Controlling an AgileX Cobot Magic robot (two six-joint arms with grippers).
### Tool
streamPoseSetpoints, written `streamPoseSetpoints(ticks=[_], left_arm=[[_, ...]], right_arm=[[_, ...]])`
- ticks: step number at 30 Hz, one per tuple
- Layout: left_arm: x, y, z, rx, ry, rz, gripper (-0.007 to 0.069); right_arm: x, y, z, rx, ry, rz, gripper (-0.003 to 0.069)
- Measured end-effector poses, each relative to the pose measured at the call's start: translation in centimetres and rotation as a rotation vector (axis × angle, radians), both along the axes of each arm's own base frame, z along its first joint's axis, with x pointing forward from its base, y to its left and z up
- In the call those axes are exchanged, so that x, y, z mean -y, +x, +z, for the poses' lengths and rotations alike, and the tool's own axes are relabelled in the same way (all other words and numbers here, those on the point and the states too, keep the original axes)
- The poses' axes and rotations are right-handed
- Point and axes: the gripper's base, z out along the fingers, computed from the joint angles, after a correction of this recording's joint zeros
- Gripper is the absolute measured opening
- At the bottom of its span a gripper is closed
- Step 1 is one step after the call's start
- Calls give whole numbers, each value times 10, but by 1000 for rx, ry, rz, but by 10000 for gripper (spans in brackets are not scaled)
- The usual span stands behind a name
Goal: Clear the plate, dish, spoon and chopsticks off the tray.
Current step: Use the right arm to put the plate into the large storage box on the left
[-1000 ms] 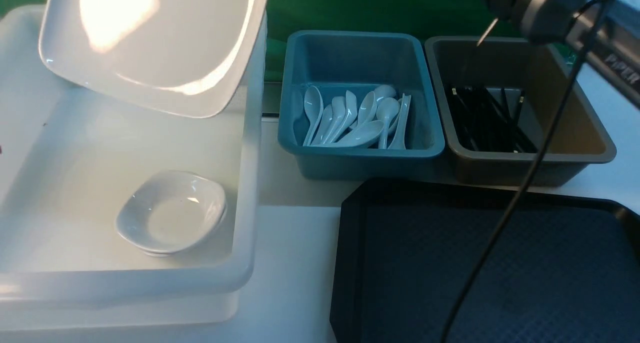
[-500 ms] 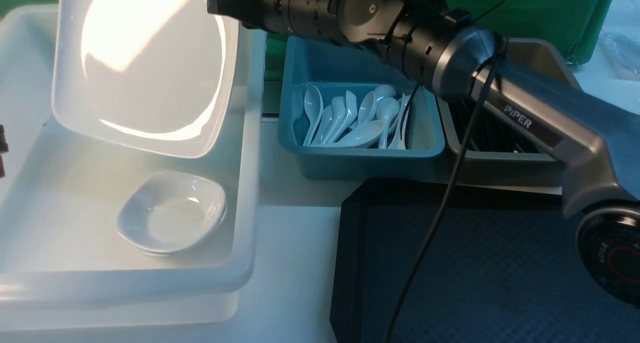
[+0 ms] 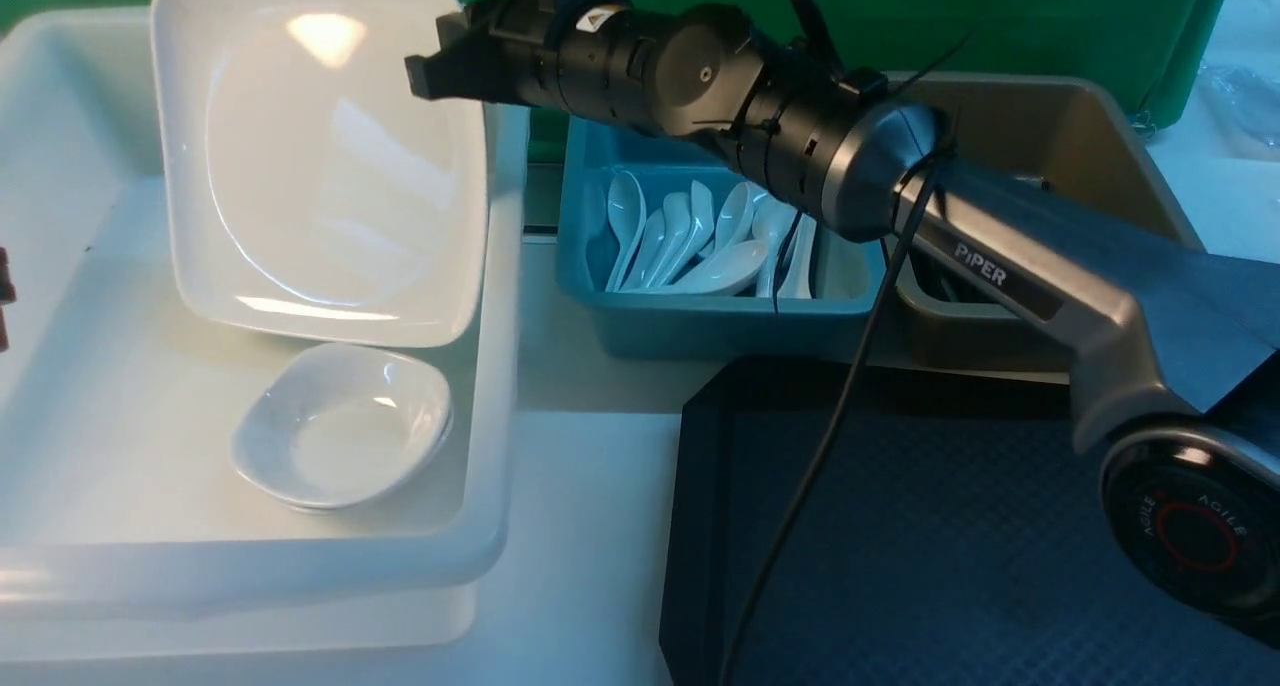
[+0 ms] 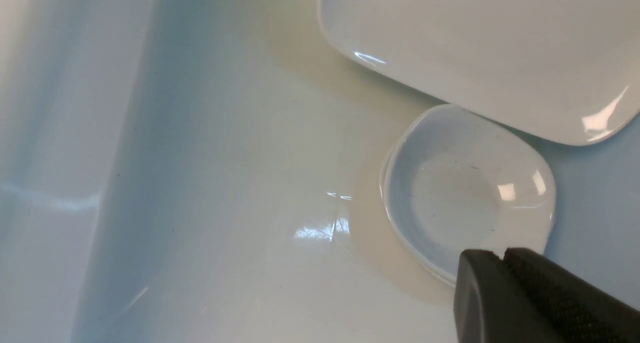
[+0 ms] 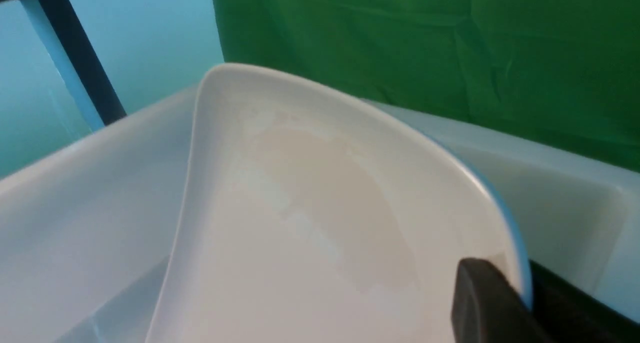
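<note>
1. Front view: the plate (image 3: 320, 156) hangs tilted over the white tub (image 3: 495, 366), its lower edge near the small dish (image 3: 340, 426) on the tub floor, face turned toward the robot.
2. Right gripper (image 3: 440, 61) has its fingers (image 5: 480, 303) clamped on the plate's right rim, as the right wrist view shows.
3. Left gripper (image 4: 505, 278) hovers well to the left of the dish, fingers together and empty.
4. Judged by its gloss, the plate is stiff, slick and breakable; a rim pinch is the only hold, and it may swing or slip.
5. Being square, it has no real long axis; its top edge leans toward the tub's far wall.
6. Nothing shows on the visible part of the tray (image 3: 950, 526).
</note>
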Motion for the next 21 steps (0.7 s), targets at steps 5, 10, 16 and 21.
streamPoseSetpoints(ticks=[5,10,16,21], left_arm=[[0,0,0,0,0,0,17],[0,0,0,1,-2,0,17],[0,0,0,1,-2,0,17],[0,0,0,2,-3,0,17]], right_arm=[[0,2,-3,-2,9,-11,54],[0,3,-5,18,-6,-12,54],[-2,2,-6,37,-31,-1,54],[-2,2,-6,43,-39,2,70]])
